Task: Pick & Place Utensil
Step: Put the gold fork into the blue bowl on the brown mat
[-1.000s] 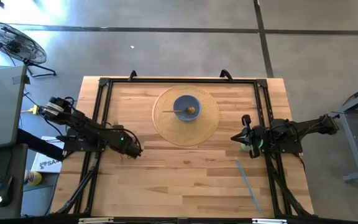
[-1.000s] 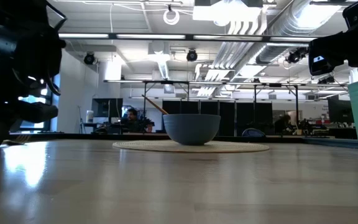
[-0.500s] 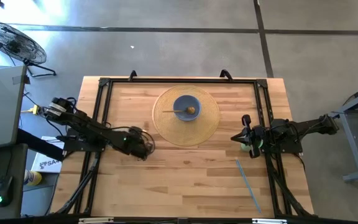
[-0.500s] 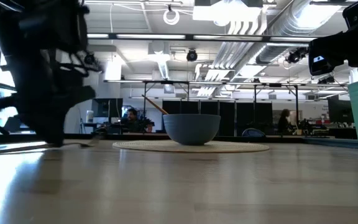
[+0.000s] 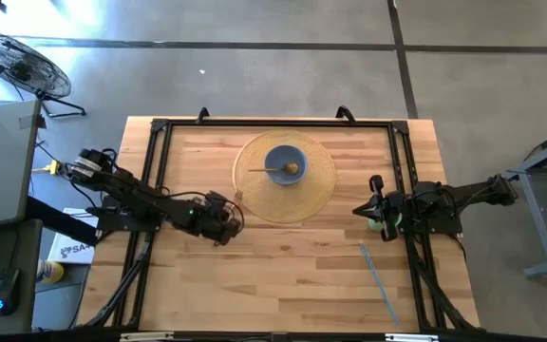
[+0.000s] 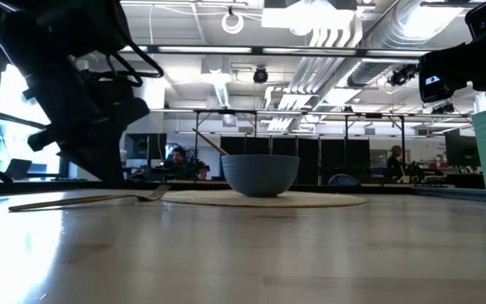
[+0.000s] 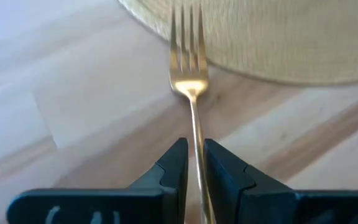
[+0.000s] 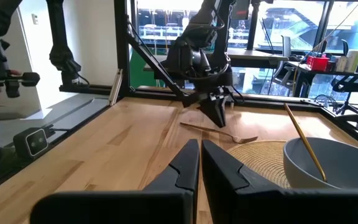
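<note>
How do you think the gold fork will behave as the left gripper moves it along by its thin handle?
The fork looks like rigid metal, so it probably won't flex. The left gripper pinches its narrow, glossy handle, so it might pivot or slip. Its tines reach the woven placemat, whose edge could snag them.

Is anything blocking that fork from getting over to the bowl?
Nothing visible blocks it. The fork sits in the left end effector, its tines just over the edge of the woven mat, which is bare up to the bowl. A wooden spoon already rests in the bowl.
</note>
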